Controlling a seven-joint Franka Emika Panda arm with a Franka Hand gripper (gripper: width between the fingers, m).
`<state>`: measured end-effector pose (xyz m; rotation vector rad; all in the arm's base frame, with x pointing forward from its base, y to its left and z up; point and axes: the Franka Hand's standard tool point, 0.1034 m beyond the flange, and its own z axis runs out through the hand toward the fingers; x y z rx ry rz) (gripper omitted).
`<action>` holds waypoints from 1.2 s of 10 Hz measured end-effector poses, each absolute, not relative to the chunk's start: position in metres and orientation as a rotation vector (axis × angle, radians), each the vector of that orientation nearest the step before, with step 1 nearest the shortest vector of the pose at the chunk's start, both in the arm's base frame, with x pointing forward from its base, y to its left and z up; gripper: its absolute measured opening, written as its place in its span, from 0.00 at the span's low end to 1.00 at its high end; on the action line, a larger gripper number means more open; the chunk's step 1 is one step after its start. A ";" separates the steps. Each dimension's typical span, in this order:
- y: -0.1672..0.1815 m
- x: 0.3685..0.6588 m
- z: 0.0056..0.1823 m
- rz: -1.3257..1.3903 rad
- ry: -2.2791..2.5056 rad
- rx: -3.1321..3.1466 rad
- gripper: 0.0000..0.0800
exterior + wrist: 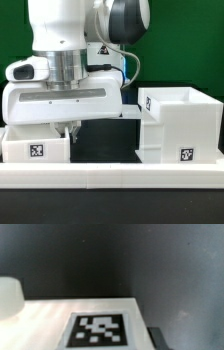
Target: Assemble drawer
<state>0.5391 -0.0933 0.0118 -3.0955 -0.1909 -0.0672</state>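
Observation:
The drawer's large white cube-shaped case (180, 122) stands at the exterior view's right, open on top, with a square tag low on its front. A smaller white tray (35, 146) with a tag stands at the left. My gripper (68, 131) hangs straight down at the tray's right end, its fingertips at the tray's rim. In the wrist view a white tray face (40, 319) with a black-and-white tag (100, 330) fills the lower part. A rounded white knob (8, 297) shows at its edge. One dark finger (155, 335) sits just beside the white face. The other finger is hidden.
A long low white rail (110, 176) runs along the front of the table. A flat white sheet (131, 104) shows between my hand and the case. A green wall stands behind. Dark table (150, 263) lies beyond the tray.

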 end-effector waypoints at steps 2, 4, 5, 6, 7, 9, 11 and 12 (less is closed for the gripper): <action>-0.093 0.539 0.012 -0.068 -0.192 -3.096 0.05; -0.089 0.541 0.028 -0.065 -0.419 -3.082 0.05; -0.088 0.540 0.030 -0.057 -0.492 -3.069 0.05; -0.089 0.539 0.030 -0.059 -0.584 -3.054 0.05; -0.089 0.539 0.029 -0.058 -0.590 -3.052 0.05; -0.090 0.538 0.028 -0.055 -0.700 -3.031 0.05; -0.086 0.535 0.028 -0.035 -1.117 -2.932 0.05; -0.084 0.533 0.031 -0.018 -1.242 -2.889 0.05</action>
